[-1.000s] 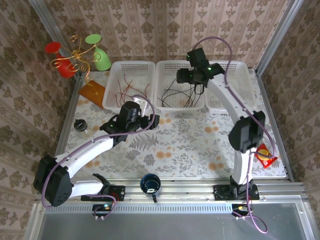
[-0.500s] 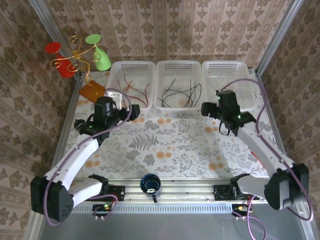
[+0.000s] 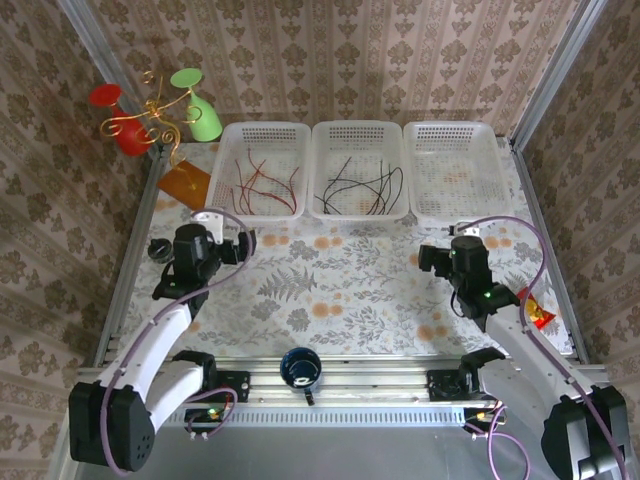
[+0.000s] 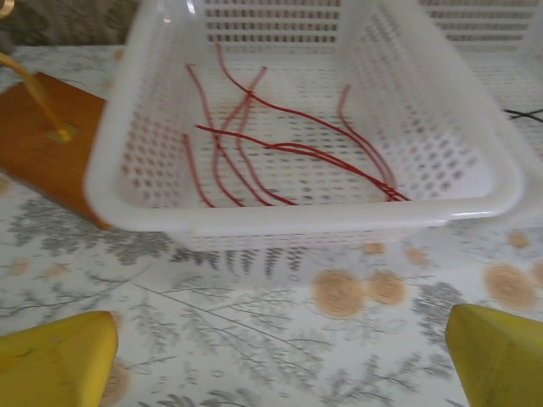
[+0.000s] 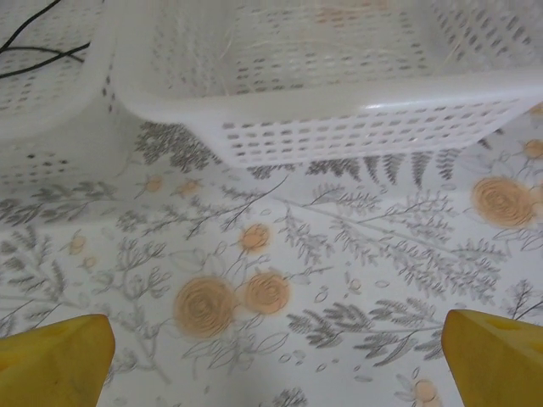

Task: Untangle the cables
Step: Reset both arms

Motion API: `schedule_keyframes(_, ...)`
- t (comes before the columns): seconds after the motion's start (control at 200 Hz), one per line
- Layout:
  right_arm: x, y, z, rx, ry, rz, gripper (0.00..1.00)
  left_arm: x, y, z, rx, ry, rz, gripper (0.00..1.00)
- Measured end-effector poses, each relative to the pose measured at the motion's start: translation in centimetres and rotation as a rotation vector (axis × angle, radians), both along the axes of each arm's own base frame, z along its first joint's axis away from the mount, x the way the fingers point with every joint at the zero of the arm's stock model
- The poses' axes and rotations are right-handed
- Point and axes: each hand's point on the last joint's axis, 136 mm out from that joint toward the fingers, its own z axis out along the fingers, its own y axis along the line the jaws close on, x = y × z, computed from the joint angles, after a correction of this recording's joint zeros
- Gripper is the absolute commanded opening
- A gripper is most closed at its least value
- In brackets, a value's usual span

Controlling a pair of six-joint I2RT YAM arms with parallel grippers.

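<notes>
Several red cables (image 3: 262,182) (image 4: 280,148) lie spread in the left white basket (image 3: 222,170) (image 4: 305,216). Several black cables (image 3: 360,187) (image 5: 38,42) lie in the middle white basket (image 3: 400,205). My left gripper (image 3: 232,246) (image 4: 280,356) hovers over the floral tablecloth just in front of the left basket, open, nothing between its yellow fingertips (image 4: 59,356). My right gripper (image 3: 440,256) (image 5: 276,356) is open and empty too, low over the cloth in front of the right basket (image 3: 500,175) (image 5: 339,119), which holds no cable.
A wooden-based wire stand (image 3: 185,183) (image 4: 42,144) with red and green cups sits left of the baskets. A small black object (image 3: 159,250) lies by the left arm. A blue mug (image 3: 300,368) stands at the near edge; a snack packet (image 3: 533,308) lies at right.
The right arm has drawn back from the baskets toward the near side. The right arm swung from over the middle basket to the table's right; the left gripper moved left.
</notes>
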Motion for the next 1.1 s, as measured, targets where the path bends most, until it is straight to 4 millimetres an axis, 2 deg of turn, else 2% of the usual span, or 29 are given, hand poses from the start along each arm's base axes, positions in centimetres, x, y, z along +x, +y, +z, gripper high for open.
schedule_keyframes(0.13, 1.6, -1.3, 0.5, -0.026, -0.083, -0.036, 1.0, 0.1, 1.2, -1.6, 0.057, -0.048, 0.018, 1.0)
schedule_keyframes(0.35, 3.5, -3.8, -3.7, -0.074, -0.093, -0.111, 1.0, 1.3, 3.2, -4.2, 0.101, -0.071, 0.074, 1.0)
schedule_keyframes(0.465, 4.8, -4.5, -3.8, -0.082, -0.135, -0.134, 1.0, 1.7, 3.9, -5.2, 0.119, -0.093, 0.096, 1.0)
schedule_keyframes(0.555, 5.8, -4.6, -3.3, -0.09, -0.182, -0.134, 1.0, 2.1, 4.5, -5.8, 0.124, -0.117, 0.115, 1.0)
schedule_keyframes(0.65, 6.8, -4.7, -3.7, -0.095, -0.203, -0.136, 1.0, 2.8, 5.2, -6.5, 0.133, -0.136, 0.139, 1.0)
schedule_keyframes(0.78, 7.1, -4.6, -4.2, -0.101, -0.196, -0.124, 1.0, 3.7, 6.0, -7.4, 0.147, -0.145, 0.157, 1.0)
schedule_keyframes(0.93, 8.1, -3.9, -3.4, -0.094, -0.227, -0.079, 1.0, 4.7, 6.5, -9.0, 0.143, -0.139, 0.159, 1.0)
schedule_keyframes(0.99, 8.6, -3.4, -3.7, -0.094, -0.233, -0.051, 1.0, 4.8, 6.6, -9.7, 0.14, -0.129, 0.153, 1.0)
schedule_keyframes(1.1, 8.7, -3.0, -4.8, -0.091, -0.199, -0.022, 1.0, 5.0, 6.3, -9.1, 0.132, -0.153, 0.139, 1.0)
